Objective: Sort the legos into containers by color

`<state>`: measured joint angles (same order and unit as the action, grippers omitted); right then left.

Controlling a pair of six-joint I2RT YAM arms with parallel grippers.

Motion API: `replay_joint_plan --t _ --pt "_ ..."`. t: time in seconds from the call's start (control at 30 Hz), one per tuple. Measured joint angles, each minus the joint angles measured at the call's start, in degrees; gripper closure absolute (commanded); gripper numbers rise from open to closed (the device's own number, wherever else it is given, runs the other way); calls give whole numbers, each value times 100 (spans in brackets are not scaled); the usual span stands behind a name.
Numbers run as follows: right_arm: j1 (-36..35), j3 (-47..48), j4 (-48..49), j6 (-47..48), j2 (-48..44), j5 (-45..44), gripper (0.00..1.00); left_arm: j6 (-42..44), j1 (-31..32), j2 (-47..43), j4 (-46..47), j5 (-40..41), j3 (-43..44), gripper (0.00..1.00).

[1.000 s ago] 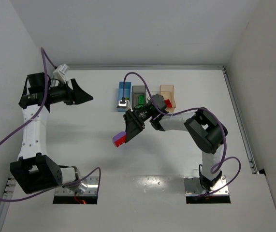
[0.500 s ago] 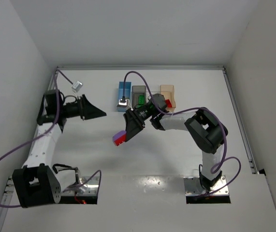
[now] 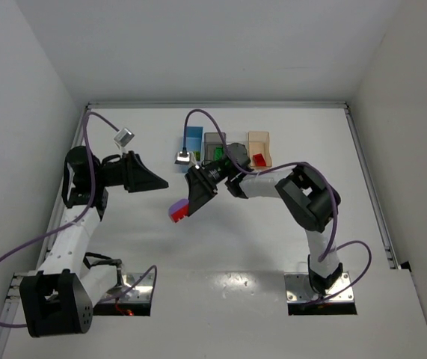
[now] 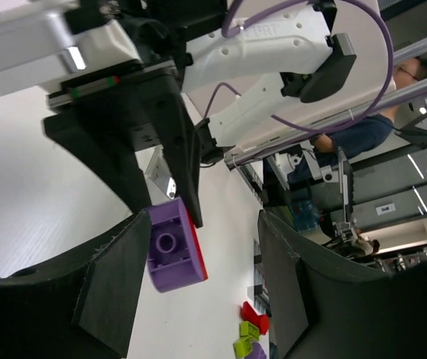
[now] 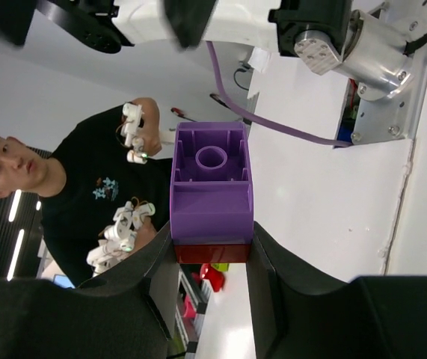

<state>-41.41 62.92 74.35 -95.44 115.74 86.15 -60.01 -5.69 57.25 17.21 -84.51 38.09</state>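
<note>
My right gripper (image 3: 191, 199) is shut on a purple brick (image 3: 176, 206) stuck to a red brick (image 3: 176, 218), held above the table's middle. In the right wrist view the purple brick (image 5: 212, 179) juts out past the fingertips and the red brick (image 5: 212, 253) sits between them. My left gripper (image 3: 155, 182) is open and empty, just left of the stack. In the left wrist view the stack (image 4: 170, 243) shows between my open fingers (image 4: 116, 284), close to the left one. The blue bin (image 3: 193, 139), dark grey bin (image 3: 214, 143) and pale orange bin (image 3: 259, 144) stand at the back. The clear bin is mostly hidden by the right arm.
Green bricks (image 3: 217, 153) lie in the grey bin and a red brick (image 3: 259, 158) in the orange bin. Loose red (image 4: 252, 314) and yellow-green (image 4: 243, 338) bricks lie on the table beyond. Purple cables loop over both arms.
My left arm has swung down and right, bringing its open gripper close to the stack. My right gripper has barely moved with the stack.
</note>
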Motion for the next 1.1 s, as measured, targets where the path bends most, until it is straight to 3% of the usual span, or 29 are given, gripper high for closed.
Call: replay_joint_plan --t 0.27,1.1 --pt "0 734 -17 -197 201 0 99 -378 74 0 492 -24 -87 35" --pt "2 1528 9 -446 529 9 99 -496 74 81 625 -31 -197 42"
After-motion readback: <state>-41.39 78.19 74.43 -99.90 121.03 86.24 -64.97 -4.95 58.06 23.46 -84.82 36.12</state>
